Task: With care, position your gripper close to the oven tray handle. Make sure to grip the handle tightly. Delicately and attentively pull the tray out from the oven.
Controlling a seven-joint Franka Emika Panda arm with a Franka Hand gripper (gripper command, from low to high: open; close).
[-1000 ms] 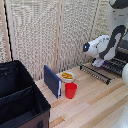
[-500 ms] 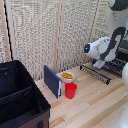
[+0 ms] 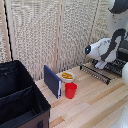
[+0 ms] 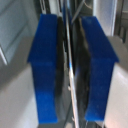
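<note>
Clamping dark-blue two-fingered gripper point(image 4: 71, 70) on thin dark metal oven tray handle point(image 4: 70, 75), bar between pads for pulling wire tray point(image 3: 102, 71) outward.

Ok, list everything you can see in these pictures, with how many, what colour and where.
Bin: one, black fabric, at the exterior view's left, front.
Blue board: one, upright, beside the red cup.
Red cup: one, on the table.
Plate: one, white, behind the cup.
Table: one, light wood.
Screen: beige panels, behind the table.
Tray: one, dark wire, at the exterior view's right.
Tray handle: one thin bar, between the fingers.
Gripper: one, blue fingers, either side of the bar.
</note>
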